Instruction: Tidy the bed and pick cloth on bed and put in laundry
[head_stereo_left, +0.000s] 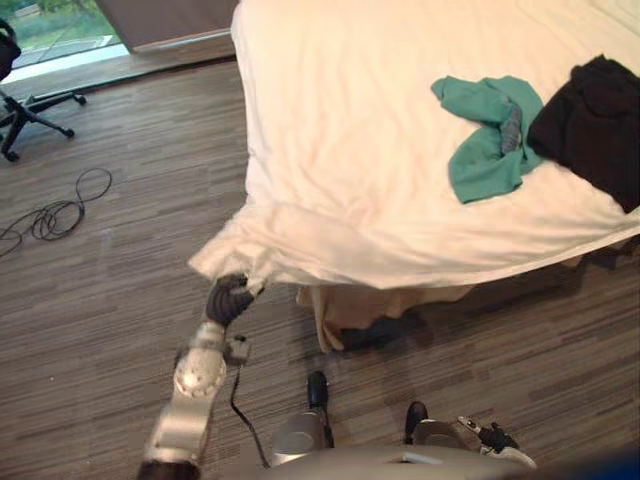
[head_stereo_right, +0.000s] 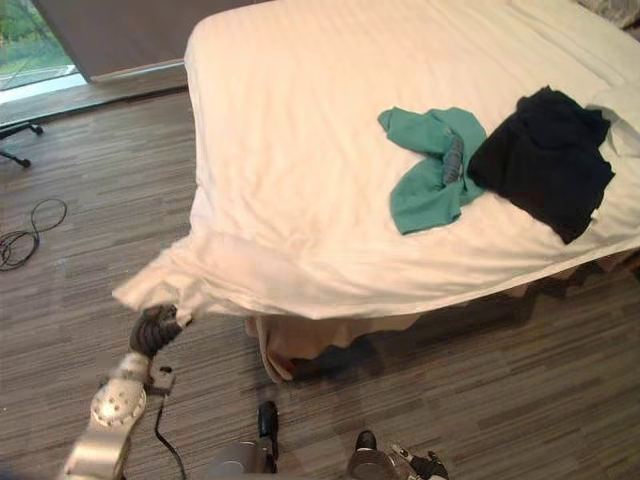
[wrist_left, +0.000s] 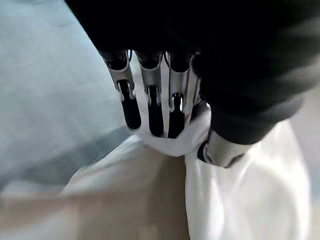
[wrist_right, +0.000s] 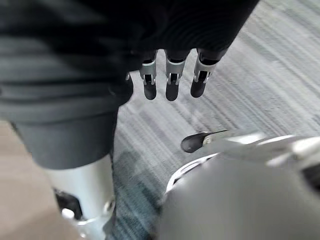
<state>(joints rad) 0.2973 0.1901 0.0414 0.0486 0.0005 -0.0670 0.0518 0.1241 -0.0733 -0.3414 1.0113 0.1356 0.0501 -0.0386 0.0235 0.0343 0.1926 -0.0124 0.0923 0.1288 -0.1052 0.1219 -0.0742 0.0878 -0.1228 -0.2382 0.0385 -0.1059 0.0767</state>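
Crumpled on the white duvet (head_stereo_left: 380, 180), a teal garment (head_stereo_left: 490, 135) lies toward the right of the bed, its long axis running from far to near. A black garment (head_stereo_left: 595, 120) is bunched against its right side, reaching toward the bed's near right edge. Wood-look plank flooring (head_stereo_left: 120, 300) surrounds the bed, with an office chair (head_stereo_left: 30, 110) by the window (head_stereo_left: 60, 25) at far left. The left hand (head_stereo_left: 230, 298) pinches the duvet's near left corner, which juts leftward off the mattress. The right hand (wrist_right: 170, 85) hangs slack-fingered over the floor.
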